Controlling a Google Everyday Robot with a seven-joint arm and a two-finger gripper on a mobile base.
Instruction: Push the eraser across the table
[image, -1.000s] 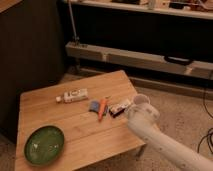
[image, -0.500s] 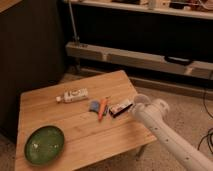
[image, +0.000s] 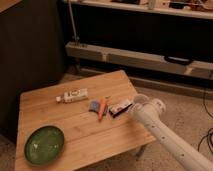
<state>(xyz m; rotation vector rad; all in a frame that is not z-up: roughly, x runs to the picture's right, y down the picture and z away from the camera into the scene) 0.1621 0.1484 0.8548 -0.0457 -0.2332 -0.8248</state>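
Note:
The eraser, a small dark bar with white and reddish markings, lies on the right part of the light wooden table, near its right edge. My white arm reaches in from the lower right. My gripper is at the arm's tip, right beside the eraser's right end and low over the table. The arm's wrist hides the gripper's end, so I cannot tell whether it touches the eraser.
A thin orange stick and a small blue flat piece lie just left of the eraser. A white tube lies further left. A green plate sits at the front left. A white cup stands behind the wrist.
My arm has moved down and to the left, bringing the gripper closer to the eraser's right end. The eraser and the other objects have not visibly moved.

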